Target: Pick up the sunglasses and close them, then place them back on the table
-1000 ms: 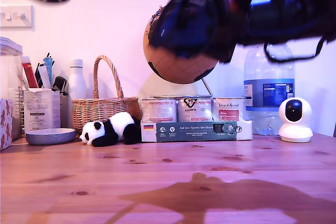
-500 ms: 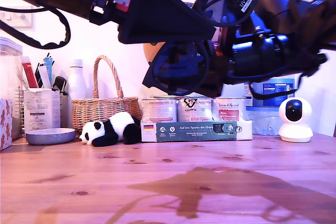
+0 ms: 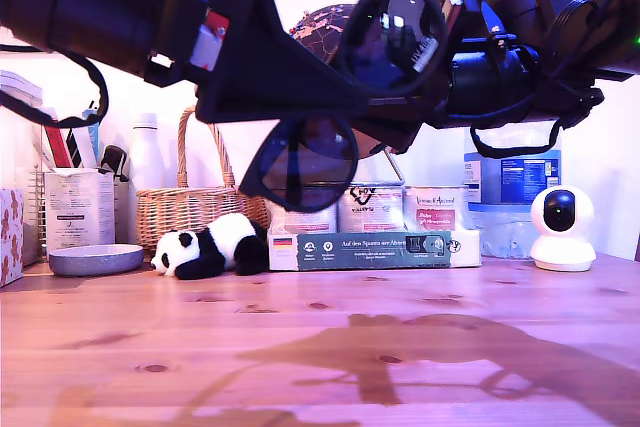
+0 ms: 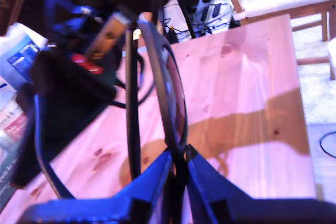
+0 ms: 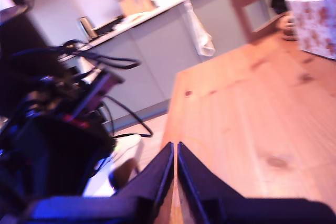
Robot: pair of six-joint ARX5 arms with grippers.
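The dark sunglasses (image 3: 300, 162) hang high above the table (image 3: 320, 347), tilted, one lens low and the other lens up toward the exterior view's right. My first gripper (image 3: 345, 112) reaches in from the exterior view's left and is shut on the frame. In the first wrist view its fingers pinch the lens rim of the sunglasses (image 4: 168, 93) over the table (image 4: 252, 77). My second arm (image 3: 520, 57) comes in from the exterior view's right, close behind the upper lens. My second gripper (image 5: 175, 145) is shut, and nothing shows between its fingers.
Along the back stand a plush panda (image 3: 210, 245), a wicker basket (image 3: 200, 202), a box of tins (image 3: 370, 247), a water bottle (image 3: 510, 177) and a white camera (image 3: 560, 227). A bowl (image 3: 95, 259) and a tissue box (image 3: 8, 237) sit at the exterior view's left.
Both arms and the sunglasses came down into view from the top. Over the last half second the sunglasses tilted, and the lower lens swung down toward the exterior view's left.
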